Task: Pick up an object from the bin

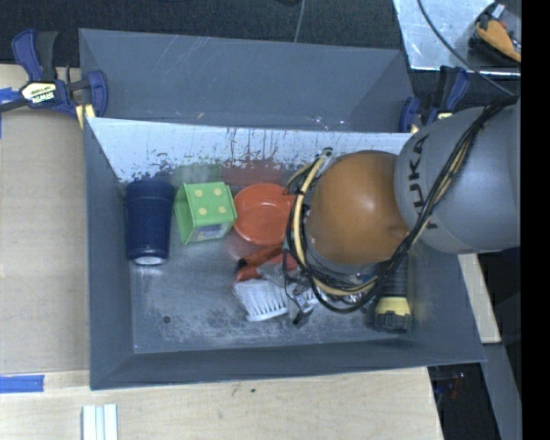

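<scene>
My gripper is low in the middle of the bin, mostly hidden under the arm's orange cover. Its dark tip shows right beside the bristle head of a white brush with a red-orange handle, which lies on the bin floor. An orange bowl sits just behind the brush, partly covered by the arm. A yellow and black cylindrical object lies to the gripper's right, near the bin's front right corner.
A green cube with dots stands left of the bowl. A dark blue cup lies on its side at the far left. The arm reaches in from the right and covers the bin's right half.
</scene>
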`<state>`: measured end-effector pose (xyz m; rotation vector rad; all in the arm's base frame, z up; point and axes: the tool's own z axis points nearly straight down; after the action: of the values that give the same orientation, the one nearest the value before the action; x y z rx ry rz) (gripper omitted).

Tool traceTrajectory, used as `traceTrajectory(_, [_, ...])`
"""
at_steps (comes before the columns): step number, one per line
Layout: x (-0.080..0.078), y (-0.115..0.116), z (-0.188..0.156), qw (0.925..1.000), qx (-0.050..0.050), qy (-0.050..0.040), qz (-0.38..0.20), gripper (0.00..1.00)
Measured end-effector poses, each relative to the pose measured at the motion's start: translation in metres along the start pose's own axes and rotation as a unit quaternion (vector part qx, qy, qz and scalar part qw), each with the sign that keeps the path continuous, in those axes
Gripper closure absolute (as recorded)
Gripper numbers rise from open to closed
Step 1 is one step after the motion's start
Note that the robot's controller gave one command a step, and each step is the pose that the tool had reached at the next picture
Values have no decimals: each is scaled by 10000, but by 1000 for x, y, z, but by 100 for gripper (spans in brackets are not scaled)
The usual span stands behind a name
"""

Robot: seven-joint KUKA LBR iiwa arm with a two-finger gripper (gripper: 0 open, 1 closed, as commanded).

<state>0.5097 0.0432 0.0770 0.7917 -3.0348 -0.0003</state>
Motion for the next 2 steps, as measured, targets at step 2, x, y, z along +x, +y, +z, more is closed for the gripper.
traceTrajectory(2, [-1, 0, -68, 10000, 2, -14, 7, 100])
